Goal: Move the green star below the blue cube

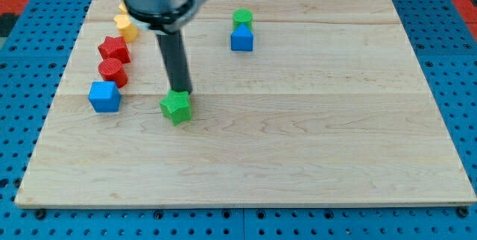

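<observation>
While our tip (183, 91) sits touching the top edge of the green star (177, 107), the star lies right of the blue cube (104, 96), well apart and roughly level. Contact from above makes sense: we'd judge a push toward the view's bottom first, then leftward under the cube. No hand on this rig, just the rod, so nothing to open or close. Red blocks (113, 60) stack above the cube. No labels or writing visible on the table (313, 158).
</observation>
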